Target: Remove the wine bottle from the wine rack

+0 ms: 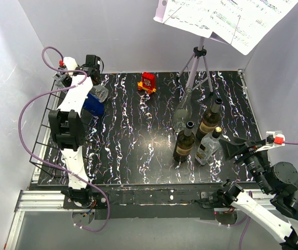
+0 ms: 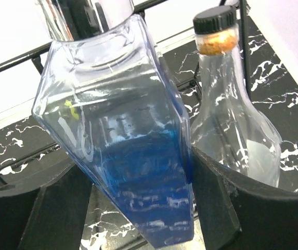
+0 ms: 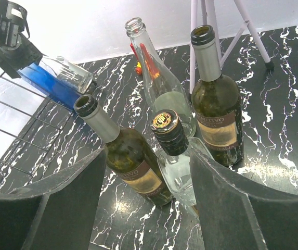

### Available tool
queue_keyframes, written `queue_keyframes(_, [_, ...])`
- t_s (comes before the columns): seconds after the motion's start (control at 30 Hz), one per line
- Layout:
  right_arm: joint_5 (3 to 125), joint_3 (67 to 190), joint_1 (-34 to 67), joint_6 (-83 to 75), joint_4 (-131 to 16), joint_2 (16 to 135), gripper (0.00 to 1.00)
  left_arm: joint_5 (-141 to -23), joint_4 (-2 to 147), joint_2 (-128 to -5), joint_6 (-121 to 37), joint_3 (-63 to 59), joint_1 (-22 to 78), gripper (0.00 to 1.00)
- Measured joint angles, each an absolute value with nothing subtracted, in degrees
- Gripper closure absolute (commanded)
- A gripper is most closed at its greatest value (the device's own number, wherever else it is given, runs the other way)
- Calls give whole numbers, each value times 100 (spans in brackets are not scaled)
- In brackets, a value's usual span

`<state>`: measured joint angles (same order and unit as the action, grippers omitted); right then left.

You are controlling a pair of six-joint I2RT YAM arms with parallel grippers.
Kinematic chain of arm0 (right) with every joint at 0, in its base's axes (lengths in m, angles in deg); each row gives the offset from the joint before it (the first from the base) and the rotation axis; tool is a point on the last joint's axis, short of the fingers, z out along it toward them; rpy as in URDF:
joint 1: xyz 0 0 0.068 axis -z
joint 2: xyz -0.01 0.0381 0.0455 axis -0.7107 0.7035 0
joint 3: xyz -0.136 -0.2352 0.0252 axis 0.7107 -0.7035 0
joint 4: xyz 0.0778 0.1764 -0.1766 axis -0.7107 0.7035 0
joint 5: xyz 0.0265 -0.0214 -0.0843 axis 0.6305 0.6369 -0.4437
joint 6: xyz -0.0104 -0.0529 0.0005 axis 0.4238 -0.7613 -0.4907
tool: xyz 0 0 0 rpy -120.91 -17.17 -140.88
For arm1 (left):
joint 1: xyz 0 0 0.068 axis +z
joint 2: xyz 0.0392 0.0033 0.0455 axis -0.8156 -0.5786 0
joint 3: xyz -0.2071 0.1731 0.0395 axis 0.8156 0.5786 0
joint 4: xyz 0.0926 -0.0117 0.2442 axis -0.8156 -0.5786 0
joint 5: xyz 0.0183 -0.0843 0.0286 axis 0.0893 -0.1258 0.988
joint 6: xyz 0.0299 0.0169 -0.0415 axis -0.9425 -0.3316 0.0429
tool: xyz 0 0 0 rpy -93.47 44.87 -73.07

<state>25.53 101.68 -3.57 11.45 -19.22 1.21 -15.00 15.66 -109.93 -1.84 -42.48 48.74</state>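
The wine rack (image 1: 40,136), black thin wire, stands along the table's left edge; its bars show in the left wrist view (image 2: 13,65) and the right wrist view (image 3: 13,104). My left gripper (image 1: 90,96) is at the rack's far end, shut on a bottle (image 1: 93,105) with a blue base and clear upper part. In the left wrist view this bottle (image 2: 133,156) fills the gap between both fingers (image 2: 216,208), tilted. A clear bottle with a black cap (image 2: 232,120) lies right beside it. My right gripper (image 1: 237,148) is open and empty at the near right, just before the standing bottles.
Several bottles stand right of centre: a clear one (image 1: 181,112), two dark ones (image 1: 210,120) (image 1: 184,141) and a clear black-capped one (image 1: 208,147). A grey tripod music stand (image 1: 198,65) with sheets (image 1: 227,18) is behind them. A red toy (image 1: 148,82) sits at the back.
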Motion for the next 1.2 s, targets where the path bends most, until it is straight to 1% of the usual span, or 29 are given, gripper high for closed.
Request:
queue_keyframes(0.43, [2593,10170,-357,1198,-1907,47,27,-1275,2052,-10110,-778,-3660,4366,100])
queue_keyframes(0.77, [2697,10170,-359,1303,-1907,40,28,-1240,2744,-9463,-1015,-2645,4111,100])
queue_keyframes(1.2, [2807,10170,-357,1386,-1924,97,28,-1264,2954,-9185,-1412,-2228,3969,100])
